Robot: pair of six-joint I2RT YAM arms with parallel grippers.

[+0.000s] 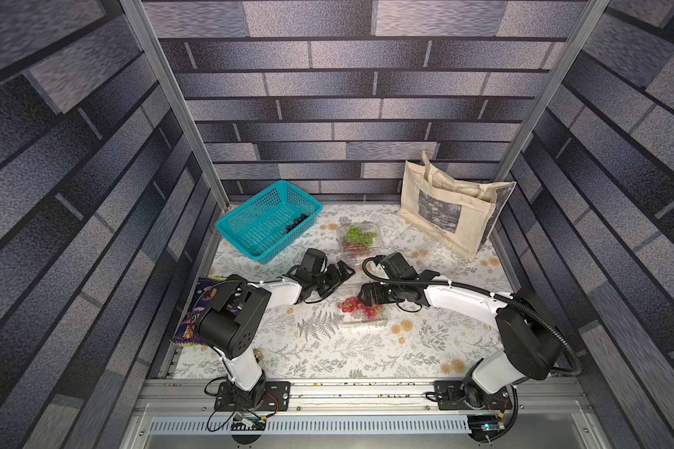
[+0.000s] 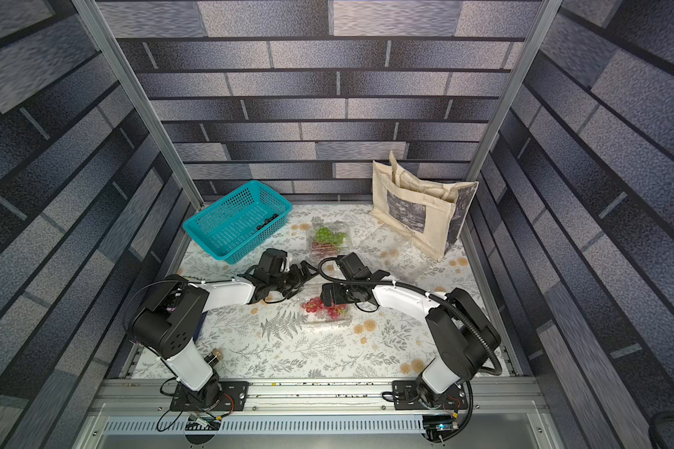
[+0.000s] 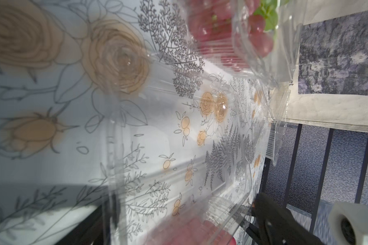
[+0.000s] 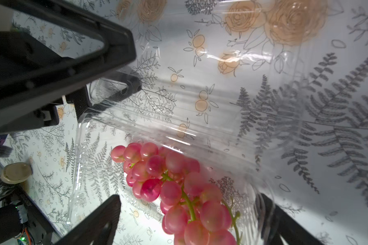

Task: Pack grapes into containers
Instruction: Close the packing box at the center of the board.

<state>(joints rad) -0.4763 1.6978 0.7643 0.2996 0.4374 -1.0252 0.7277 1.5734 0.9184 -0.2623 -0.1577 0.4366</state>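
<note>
1. two grippers sit close together near the middle of the table (image 1: 405, 350), both with jaws spread wide and nothing pinched.
2. the right gripper (image 1: 367, 294) hangs over the near container (image 1: 366, 319). in the right wrist view its fingers (image 4: 98, 220) straddle the red grapes (image 4: 174, 191) lying in that box. i cannot tell whether they touch the plastic.
3. the left gripper (image 1: 341, 272) sits at 10 o'clock from that box, beside its clear lid (image 4: 179, 118), which stands up off the box. i cannot tell whether they touch.
4. at 12 o'clock from the grippers, a second container (image 1: 379, 248) holds green grapes (image 1: 360, 234) on top of a red bunch (image 1: 353, 248).
5. a third container (image 1: 429, 252) lies at 2 o'clock, just in front of the tote bag (image 1: 440, 210).
6. the teal basket (image 1: 257, 229) stands at 10 o'clock, with the black-purple grapes (image 1: 296, 223) in its corner nearest the table's middle.
</note>
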